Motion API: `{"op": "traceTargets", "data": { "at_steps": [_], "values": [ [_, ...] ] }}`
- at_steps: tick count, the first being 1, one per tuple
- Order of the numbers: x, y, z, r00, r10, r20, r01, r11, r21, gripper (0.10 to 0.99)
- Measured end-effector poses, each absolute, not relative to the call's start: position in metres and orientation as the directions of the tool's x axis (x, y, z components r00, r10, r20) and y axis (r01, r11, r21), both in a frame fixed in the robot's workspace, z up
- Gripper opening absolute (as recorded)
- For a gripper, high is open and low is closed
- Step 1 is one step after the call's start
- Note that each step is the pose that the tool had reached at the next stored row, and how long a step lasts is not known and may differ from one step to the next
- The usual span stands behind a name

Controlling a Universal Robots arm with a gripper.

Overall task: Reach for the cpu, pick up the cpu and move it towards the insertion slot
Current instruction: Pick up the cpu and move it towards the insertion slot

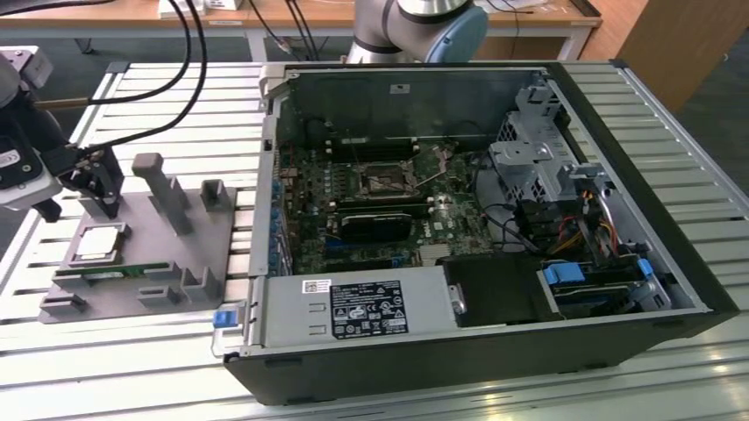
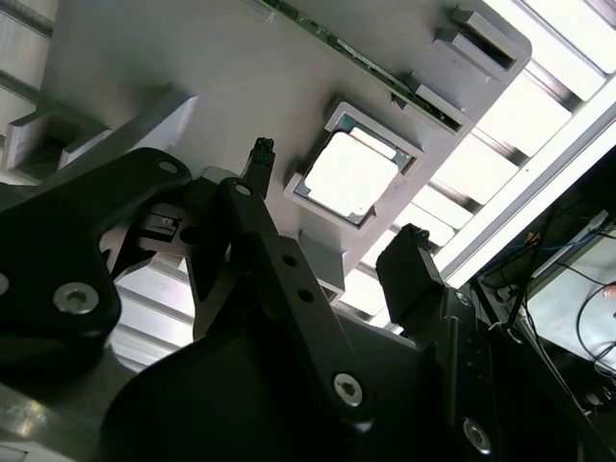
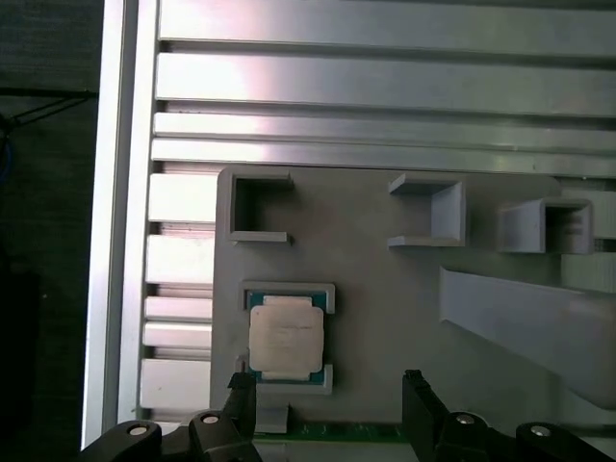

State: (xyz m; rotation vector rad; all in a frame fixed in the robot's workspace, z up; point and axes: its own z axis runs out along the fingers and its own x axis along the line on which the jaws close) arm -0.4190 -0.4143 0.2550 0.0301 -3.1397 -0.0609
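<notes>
One cpu (image 3: 285,335), flat in a square recess on the grey tray (image 3: 385,289). Gripper (image 3: 327,385) hovers just above it, fingers spread wide, nothing held, no contact. Judgement: chip light, stiff, thin, with a slick metal lid; likely delicate underneath, so pinch opposite edges, level and gentle. Recess walls crowd two edges. Tray rests on a slatted metal table (image 1: 117,368), at the exterior view's left of the open computer case (image 1: 468,368); insertion slot (image 1: 384,182) sits inside, well apart
</notes>
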Motion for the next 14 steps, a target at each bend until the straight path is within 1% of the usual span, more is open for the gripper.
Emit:
{"op": "traceTargets", "data": {
  "at_steps": [14],
  "values": [
    [-0.425,-0.414,0.241,-1.000,-0.019,0.001,-0.019,0.999,0.039,0.706]
  ]
}}
